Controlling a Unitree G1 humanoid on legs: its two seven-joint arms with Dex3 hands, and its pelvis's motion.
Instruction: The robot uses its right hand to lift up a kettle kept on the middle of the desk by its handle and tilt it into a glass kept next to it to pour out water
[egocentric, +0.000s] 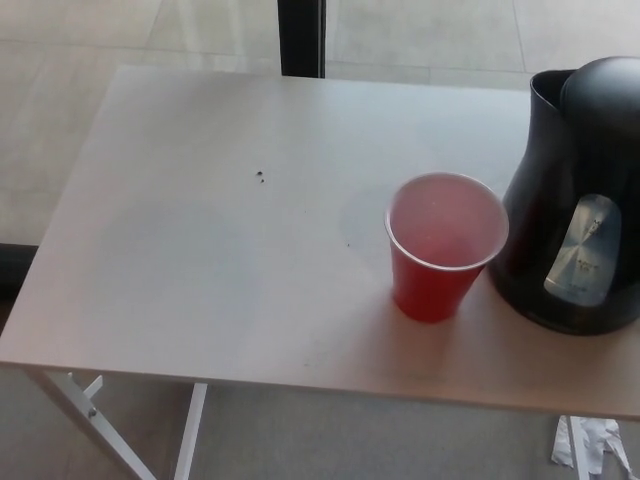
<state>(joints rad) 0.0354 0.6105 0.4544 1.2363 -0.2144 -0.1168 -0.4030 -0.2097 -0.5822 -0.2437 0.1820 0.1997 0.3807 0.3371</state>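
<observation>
- kettle (580, 200): black, upright on the desk (200, 250) at its right side, partly cut off by the picture's right edge; its handle cannot be seen from this view.
- cup (445, 245): red, disposable, white inside, standing upright just beside the kettle on its left; whether the two touch cannot be told. it serves as the task's "glass". the inside looks pinkish and no clear water level can be made out.
- hands: neither the left nor the right hand shows in the head view, so whether either is released, clenched or grasping cannot be told.
- progress: judged from the layout, nothing of the task is done yet; the kettle stands untouched and unlifted. reaching for the handle, gripping, lifting, tilting over the cup and pouring all remain.
- writing: a silvery window or label (582, 250) on the kettle's front carries small dark marks, too small and blurred to read; no brand can be named. the cup bears no visible print.
- other marks: two small dark specks (260, 177) lie on the desk, well apart from the cup.
</observation>
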